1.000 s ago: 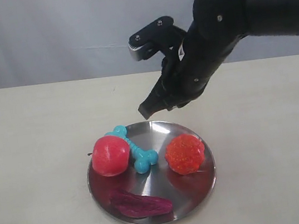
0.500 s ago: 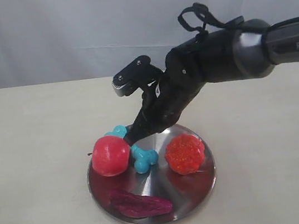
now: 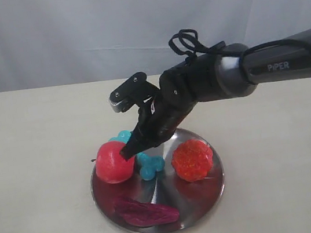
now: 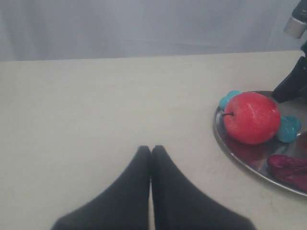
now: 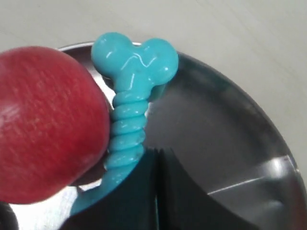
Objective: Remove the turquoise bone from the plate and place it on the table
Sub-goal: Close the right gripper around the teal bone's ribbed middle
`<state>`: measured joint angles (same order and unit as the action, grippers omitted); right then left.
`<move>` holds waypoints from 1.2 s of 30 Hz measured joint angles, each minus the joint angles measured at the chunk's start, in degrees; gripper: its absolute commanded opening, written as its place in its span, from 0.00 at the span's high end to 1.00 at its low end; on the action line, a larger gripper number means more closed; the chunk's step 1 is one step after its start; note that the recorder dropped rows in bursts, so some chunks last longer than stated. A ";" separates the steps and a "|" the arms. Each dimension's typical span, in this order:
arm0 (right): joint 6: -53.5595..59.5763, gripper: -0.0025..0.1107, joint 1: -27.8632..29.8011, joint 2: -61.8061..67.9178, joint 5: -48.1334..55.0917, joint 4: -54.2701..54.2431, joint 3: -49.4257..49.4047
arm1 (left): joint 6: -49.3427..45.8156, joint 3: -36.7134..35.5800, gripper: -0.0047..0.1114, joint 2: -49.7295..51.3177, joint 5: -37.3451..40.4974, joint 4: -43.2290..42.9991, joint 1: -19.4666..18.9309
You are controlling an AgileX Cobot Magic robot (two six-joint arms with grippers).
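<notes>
The turquoise bone [image 3: 150, 165] lies on the silver plate [image 3: 212, 193], its shaft pressed against a red apple [image 3: 114, 161]. My right gripper [image 3: 129, 152] is low over the plate with its tip above the middle of the bone. In the right wrist view that gripper [image 5: 157, 151] is shut. Its fingers are closed on each other and hover just above the ribbed shaft of the bone [image 5: 129, 112], with nothing between them. My left gripper [image 4: 150, 149] is shut and empty over the beige table [image 4: 86, 105], left of the plate [image 4: 235, 149]. It does not show in the exterior view.
An orange-red textured ball [image 3: 192, 159] sits on the plate's right side, and a dark purple toy [image 3: 146, 211] lies near its front rim. The apple [image 5: 43, 124] crowds the bone's one side. A white curtain hangs behind the table.
My right arm has come down and to the left, from above the plate's far rim to just above the bone's shaft beside the apple. The toys have not shifted.
</notes>
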<state>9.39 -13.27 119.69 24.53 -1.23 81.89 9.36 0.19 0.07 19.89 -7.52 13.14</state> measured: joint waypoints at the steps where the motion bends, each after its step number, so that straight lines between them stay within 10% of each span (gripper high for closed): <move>1: 0.00 0.98 -0.22 0.04 0.00 0.00 0.12 | 0.00 0.00 0.96 0.00 0.00 0.00 0.00; 6: 0.00 0.97 -0.97 0.04 1.01 -0.44 1.20 | 0.00 0.00 0.96 0.00 0.00 0.00 0.00; 15: -0.40 0.54 -0.97 0.04 3.31 -0.44 1.28 | 0.00 0.00 0.96 0.00 0.00 0.00 0.00; 36: -0.51 0.55 -0.97 2.83 3.12 -0.44 1.33 | 0.00 0.00 0.96 0.00 0.00 0.00 0.00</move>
<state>8.89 -14.24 122.52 27.65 -1.67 83.22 9.36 0.19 0.07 19.89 -7.52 13.14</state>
